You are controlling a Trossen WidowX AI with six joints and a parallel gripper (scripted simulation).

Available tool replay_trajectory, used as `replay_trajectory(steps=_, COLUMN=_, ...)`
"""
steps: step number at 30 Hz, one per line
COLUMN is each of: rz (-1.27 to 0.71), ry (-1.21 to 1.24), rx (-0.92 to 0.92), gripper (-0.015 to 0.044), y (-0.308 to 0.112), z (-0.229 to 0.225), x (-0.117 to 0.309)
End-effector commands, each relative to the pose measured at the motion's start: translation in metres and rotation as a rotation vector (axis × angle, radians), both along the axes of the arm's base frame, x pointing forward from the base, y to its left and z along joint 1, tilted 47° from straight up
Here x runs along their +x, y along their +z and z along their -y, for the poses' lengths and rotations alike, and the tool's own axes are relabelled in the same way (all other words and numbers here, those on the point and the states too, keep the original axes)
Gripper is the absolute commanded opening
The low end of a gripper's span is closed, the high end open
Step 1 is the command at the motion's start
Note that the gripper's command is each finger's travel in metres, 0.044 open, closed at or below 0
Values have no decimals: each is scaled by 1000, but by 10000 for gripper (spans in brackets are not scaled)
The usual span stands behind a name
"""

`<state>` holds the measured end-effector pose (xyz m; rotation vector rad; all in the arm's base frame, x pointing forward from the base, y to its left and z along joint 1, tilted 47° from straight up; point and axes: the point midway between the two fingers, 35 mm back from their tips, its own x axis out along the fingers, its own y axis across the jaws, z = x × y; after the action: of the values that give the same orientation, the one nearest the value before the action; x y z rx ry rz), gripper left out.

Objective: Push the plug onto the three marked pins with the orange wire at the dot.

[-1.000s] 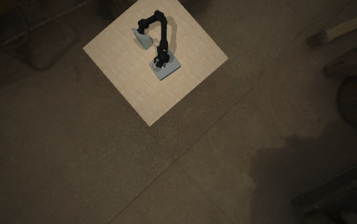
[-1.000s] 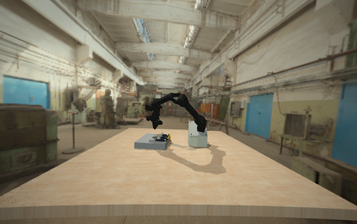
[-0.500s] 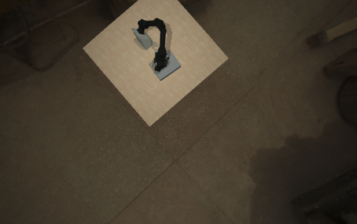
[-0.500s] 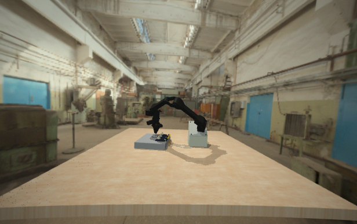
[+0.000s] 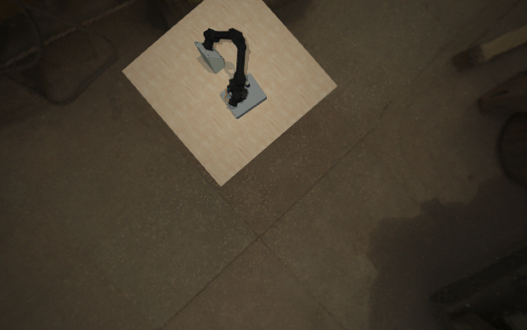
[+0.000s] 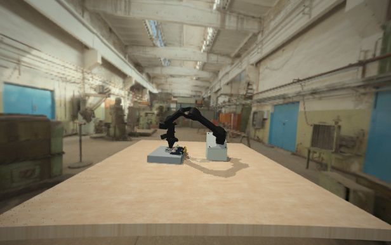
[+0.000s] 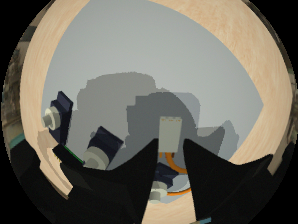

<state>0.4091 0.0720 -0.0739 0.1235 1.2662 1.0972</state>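
The pale flat plug point(image 7: 170, 131) lies over the grey holder point(image 5: 257, 95) point(image 6: 165, 158) point(image 7: 115, 35), with small contacts along its far end and orange wires leaving its near end. My gripper point(image 5: 233, 103) point(image 6: 171, 146) point(image 7: 171, 143) points down at the holder and is partly open, one fingertip on each side of the plug's near end, with a gap visible at both sides. Dark blue servos with pale round tops sit at the left point(image 7: 61, 117), left of centre point(image 7: 109, 141) and below the plug point(image 7: 165, 175). The marked pins cannot be made out.
The holder rests on a wooden table point(image 5: 192, 111) point(image 6: 197, 197) point(image 7: 277, 65). The arm's pale wedge-shaped base point(image 5: 216, 65) point(image 6: 216, 154) stands behind it. An orange wire loop point(image 7: 176, 166) hangs close beside the right finger. The arm shadows the holder.
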Motion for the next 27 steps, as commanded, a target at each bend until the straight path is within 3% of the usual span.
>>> replay_trajectory(steps=1, rz=-13, ry=-2, rx=3, gripper=115, y=-4, z=-4, x=-4)
replay_trajectory(steps=4, rz=-13, ry=-2, rx=3, gripper=36, y=-4, z=-4, x=-4)
replay_trajectory(steps=9, rz=-13, ry=-2, rx=3, gripper=3, y=-4, z=-4, x=-4)
replay_trajectory(steps=20, rz=-13, ry=-2, rx=1, gripper=0, y=35, z=37, x=3)
replay_trajectory(steps=27, rz=-25, ry=-13, rx=-1, gripper=0, y=38, z=39, x=-1)
